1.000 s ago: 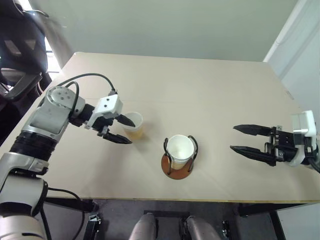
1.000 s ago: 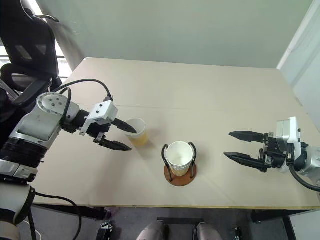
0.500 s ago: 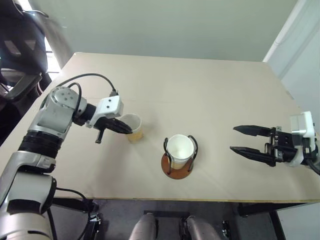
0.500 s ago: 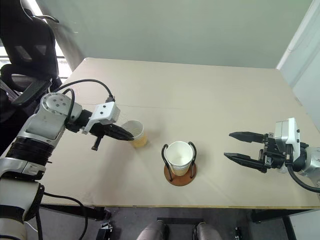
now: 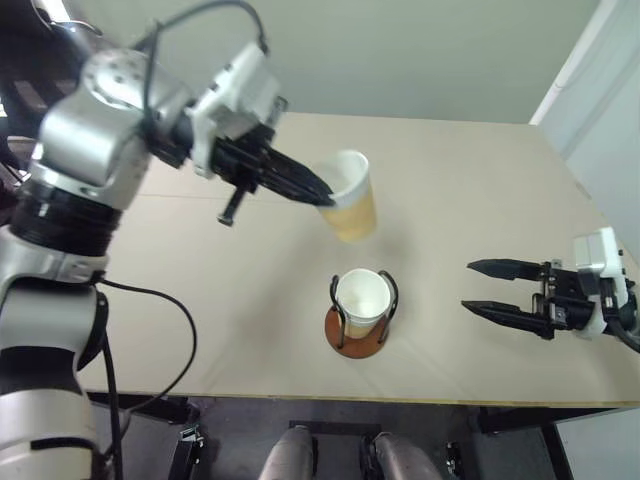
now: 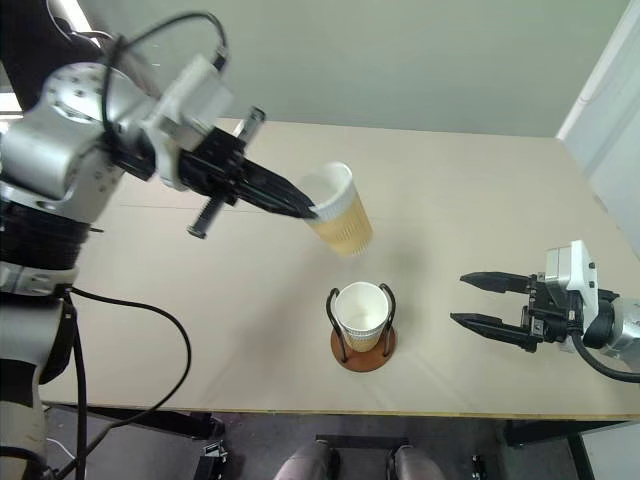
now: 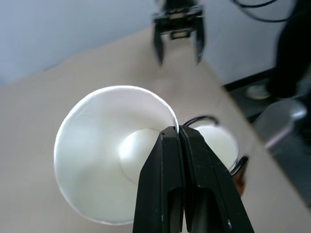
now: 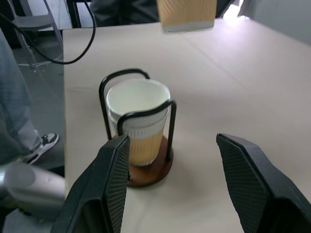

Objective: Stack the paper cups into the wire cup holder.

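Paper cup (image 5: 348, 196) hangs tilted in mid-air at upper centre of the frame, its rim pinched by the left gripper (image 5: 318, 193). The wire cup holder (image 5: 357, 313), lower centre, already holds cups; how many is unclear. Carrying is in hand; next it needs levelling and lowering between the loops. The right gripper (image 5: 478, 287) waits spread, empty.

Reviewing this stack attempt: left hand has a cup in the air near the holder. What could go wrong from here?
1. The left hand pinches only the rim of the lifted cup, which hangs tilted; it may slip or swing.
2. A tilted cup could catch a black wire loop of the wire cup holder instead of nesting into the seated cup.
3. Pressing down off-centre may tip the holder.
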### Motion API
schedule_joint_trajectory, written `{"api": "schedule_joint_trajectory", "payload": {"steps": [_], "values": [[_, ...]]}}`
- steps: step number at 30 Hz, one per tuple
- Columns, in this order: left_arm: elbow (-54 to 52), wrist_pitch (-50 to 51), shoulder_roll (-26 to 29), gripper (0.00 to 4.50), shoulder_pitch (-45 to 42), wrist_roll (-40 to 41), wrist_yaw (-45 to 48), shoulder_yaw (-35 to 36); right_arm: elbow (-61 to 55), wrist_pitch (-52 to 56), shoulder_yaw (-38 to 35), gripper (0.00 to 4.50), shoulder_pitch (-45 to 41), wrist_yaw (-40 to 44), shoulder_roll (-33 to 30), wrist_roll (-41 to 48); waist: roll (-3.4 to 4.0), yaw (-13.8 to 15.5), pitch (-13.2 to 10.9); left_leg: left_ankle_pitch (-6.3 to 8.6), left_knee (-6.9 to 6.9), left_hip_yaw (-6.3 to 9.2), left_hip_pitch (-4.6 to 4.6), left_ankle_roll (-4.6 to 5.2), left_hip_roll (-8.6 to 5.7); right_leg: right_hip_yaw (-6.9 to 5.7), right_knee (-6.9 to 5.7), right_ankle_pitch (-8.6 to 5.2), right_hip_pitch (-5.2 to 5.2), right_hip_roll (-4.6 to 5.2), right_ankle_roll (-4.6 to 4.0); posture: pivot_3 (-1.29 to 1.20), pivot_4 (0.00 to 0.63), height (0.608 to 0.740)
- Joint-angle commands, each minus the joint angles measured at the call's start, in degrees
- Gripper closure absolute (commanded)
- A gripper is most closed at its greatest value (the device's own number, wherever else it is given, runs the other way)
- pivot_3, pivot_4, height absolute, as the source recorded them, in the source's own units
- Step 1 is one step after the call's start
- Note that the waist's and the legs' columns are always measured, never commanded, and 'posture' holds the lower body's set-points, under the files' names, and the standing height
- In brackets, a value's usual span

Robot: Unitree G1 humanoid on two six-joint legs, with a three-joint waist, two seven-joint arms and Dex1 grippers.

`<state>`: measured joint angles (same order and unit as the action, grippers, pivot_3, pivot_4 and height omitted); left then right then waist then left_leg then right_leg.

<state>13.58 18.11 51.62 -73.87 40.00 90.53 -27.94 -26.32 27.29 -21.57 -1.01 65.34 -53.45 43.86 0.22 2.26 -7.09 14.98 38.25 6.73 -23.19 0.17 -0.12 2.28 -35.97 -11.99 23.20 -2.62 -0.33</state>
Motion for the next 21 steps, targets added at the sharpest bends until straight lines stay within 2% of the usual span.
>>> {"api": "schedule_joint_trajectory", "payload": {"steps": [1,10,13,16,21], "values": [[-2.0,-2.6,-0.7,4.49,-1.3,2.7,2.0,-7.1,-2.8,0.5,-3.6,1.63,1.1,-0.4,-1.0,1.4,-0.03,-0.1,0.0,-0.02,0.00,0.00,0.00,-0.02,0.01,0.00,-0.02,0.00,0.01,-0.01,0.00,0.00,0.150,0.740],[-0.1,-5.6,-2.7,4.49,-4.8,5.7,2.0,-12.5,-5.5,2.1,-8.6,1.63,6.6,-0.2,-1.5,2.2,-0.06,-0.2,0.0,-0.07,0.03,-0.20,-0.05,0.04,0.01,0.14,0.05,-0.08,0.00,-0.02,0.16,0.00,0.150,0.740],[0.4,-6.2,-2.7,4.49,-5.7,6.4,2.0,-13.3,-5.8,2.0,-8.6,1.63,7.2,-0.5,-1.4,1.7,-0.06,-0.2,0.0,-0.08,0.03,-0.51,0.03,0.07,-0.01,0.55,0.02,-0.13,-0.01,-0.05,0.31,0.00,0.150,0.740],[2.2,-6.8,-2.3,4.49,-7.2,7.2,2.0,-13.3,-5.8,2.0,-8.3,1.63,7.3,-0.8,-1.3,1.6,-0.07,-0.4,0.0,-0.10,0.06,-0.86,0.03,0.11,-0.01,0.92,0.06,-0.06,0.05,-0.06,0.54,0.00,0.150,0.740],[-0.6,-7.9,0.4,4.49,-7.2,8.8,2.0,-17.7,-5.6,2.2,-7.5,1.63,7.1,-1.0,-1.5,1.1,-0.06,-0.6,0.0,-0.06,0.19,-1.16,0.07,0.19,-0.01,1.23,0.14,-0.08,0.03,-0.06,0.73,0.00,0.150,0.740]]}}
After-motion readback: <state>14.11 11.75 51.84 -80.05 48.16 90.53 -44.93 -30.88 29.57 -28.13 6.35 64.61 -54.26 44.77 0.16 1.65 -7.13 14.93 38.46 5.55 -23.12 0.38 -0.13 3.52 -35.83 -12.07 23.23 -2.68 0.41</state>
